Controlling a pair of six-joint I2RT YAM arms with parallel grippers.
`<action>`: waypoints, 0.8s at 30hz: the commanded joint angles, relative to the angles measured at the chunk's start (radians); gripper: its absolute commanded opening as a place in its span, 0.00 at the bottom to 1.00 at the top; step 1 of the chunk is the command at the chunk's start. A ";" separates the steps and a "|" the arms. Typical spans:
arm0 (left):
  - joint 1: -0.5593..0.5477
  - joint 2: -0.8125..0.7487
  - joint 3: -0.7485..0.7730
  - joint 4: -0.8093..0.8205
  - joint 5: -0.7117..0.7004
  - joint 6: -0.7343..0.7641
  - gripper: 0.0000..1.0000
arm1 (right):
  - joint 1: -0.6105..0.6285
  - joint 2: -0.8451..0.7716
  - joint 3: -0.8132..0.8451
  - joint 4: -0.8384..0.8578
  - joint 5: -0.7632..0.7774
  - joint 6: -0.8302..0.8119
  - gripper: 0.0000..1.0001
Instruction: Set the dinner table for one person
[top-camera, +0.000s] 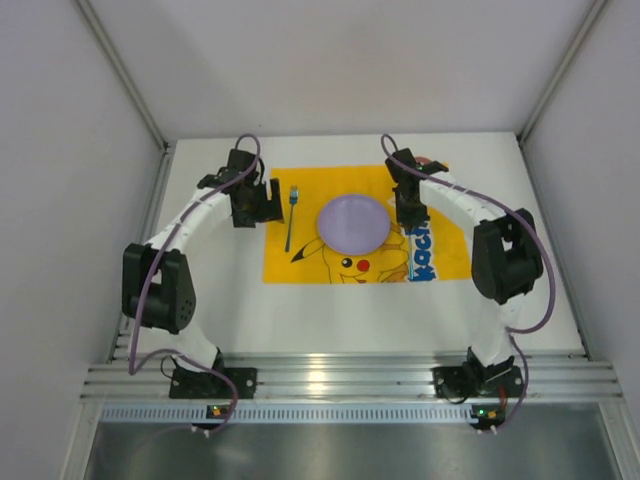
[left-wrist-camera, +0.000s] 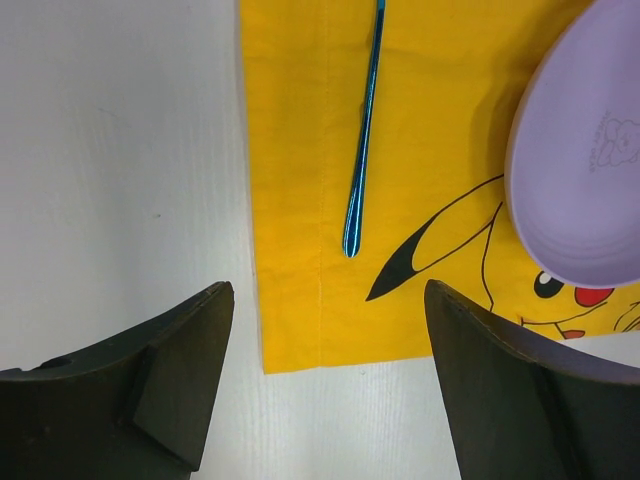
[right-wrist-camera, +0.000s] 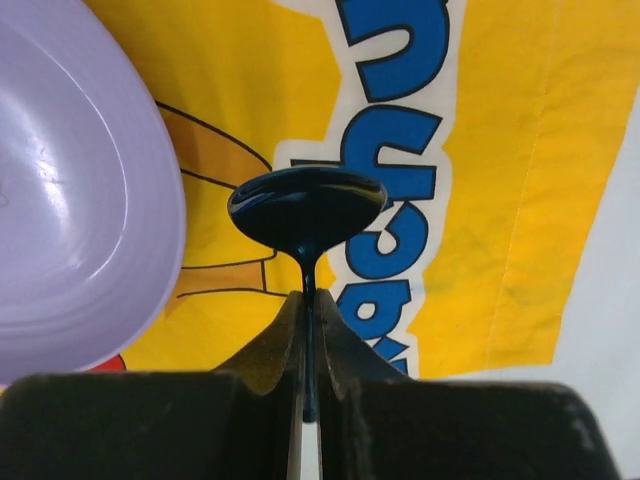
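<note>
On the white dinner table (top-camera: 300, 320) lies a yellow Pikachu mat (top-camera: 300, 265) with a lilac plate (top-camera: 353, 222) at its middle. Left of the plate, a shiny blue fork (top-camera: 291, 220) lies lengthwise on the mat. My left gripper (top-camera: 255, 205) hovers over the mat's left edge, open and empty; in the left wrist view the fork's handle (left-wrist-camera: 362, 150) ends ahead of the gripper (left-wrist-camera: 328, 292). My right gripper (top-camera: 408, 210) is just right of the plate. It (right-wrist-camera: 308, 298) is shut on the thin handle of a dark blue spoon (right-wrist-camera: 307, 208), whose bowl sticks out forward above the mat's blue lettering.
White walls enclose the table on the left, right and back. Bare white tabletop (left-wrist-camera: 120, 150) runs left of the mat, and a strip of it (right-wrist-camera: 610, 330) shows right of the mat. The plate rim (right-wrist-camera: 70, 200) is close to the spoon's left.
</note>
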 joint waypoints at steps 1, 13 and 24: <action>-0.003 -0.070 -0.011 -0.030 -0.035 0.019 0.82 | 0.012 0.032 0.079 0.035 0.015 -0.019 0.00; -0.003 -0.128 -0.045 -0.053 -0.060 0.005 0.82 | 0.012 0.161 0.192 0.040 0.015 -0.034 0.00; -0.003 -0.141 -0.046 -0.064 -0.060 -0.007 0.82 | -0.004 0.253 0.303 0.007 0.005 -0.028 0.00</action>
